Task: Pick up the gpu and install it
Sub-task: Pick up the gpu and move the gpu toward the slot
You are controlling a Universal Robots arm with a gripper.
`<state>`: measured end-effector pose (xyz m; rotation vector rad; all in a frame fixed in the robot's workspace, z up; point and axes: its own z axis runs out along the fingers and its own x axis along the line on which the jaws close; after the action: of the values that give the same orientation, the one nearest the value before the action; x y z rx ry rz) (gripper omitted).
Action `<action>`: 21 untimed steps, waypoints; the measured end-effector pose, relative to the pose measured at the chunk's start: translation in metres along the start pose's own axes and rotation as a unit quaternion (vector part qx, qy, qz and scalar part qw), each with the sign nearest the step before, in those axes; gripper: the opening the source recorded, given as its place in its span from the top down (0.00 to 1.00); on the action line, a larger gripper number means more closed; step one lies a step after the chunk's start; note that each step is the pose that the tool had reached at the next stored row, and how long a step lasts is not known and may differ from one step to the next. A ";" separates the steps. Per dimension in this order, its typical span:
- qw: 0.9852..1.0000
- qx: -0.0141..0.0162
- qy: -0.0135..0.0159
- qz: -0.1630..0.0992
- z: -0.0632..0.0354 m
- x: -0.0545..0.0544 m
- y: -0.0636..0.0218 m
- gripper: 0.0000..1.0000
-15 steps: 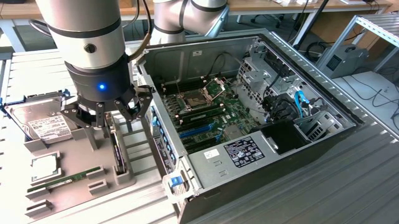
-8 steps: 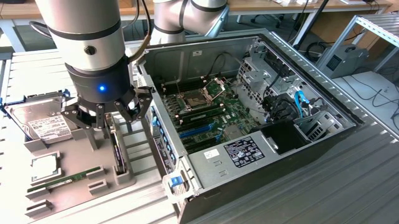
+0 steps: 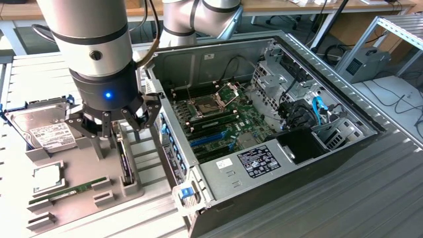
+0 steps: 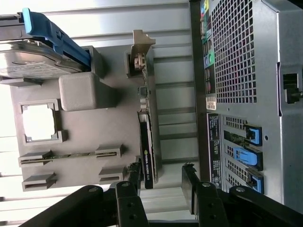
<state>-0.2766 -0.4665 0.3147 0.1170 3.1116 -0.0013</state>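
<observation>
1. The black three-jointed pincer stands partly open and holds nothing.
2. Just beneath it is the gpu, a thin black-faced expansion card with a silver end bracket. It stands on edge in a grey moulded holder tray, nearer one finger than the other.
3. The card is probably light, stiff and fragile. Its two flat faces along the upper edge look the safest hold.
4. Beside the pincer lies an open grey metal computer case.

The gpu stands on edge in the tray, between the computer case on the exterior view's right and the hard drive, CPU and RAM stick on its left; the claw hangs above the gpu
</observation>
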 end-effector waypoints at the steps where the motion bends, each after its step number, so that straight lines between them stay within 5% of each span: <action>1: 1.000 0.000 0.000 0.000 0.0003 0.000 0.0000 0.52; 21: 1.000 0.004 0.000 0.000 0.0070 0.001 -0.0001 0.52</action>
<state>-0.2772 -0.4665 0.3076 0.1168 3.1114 -0.0124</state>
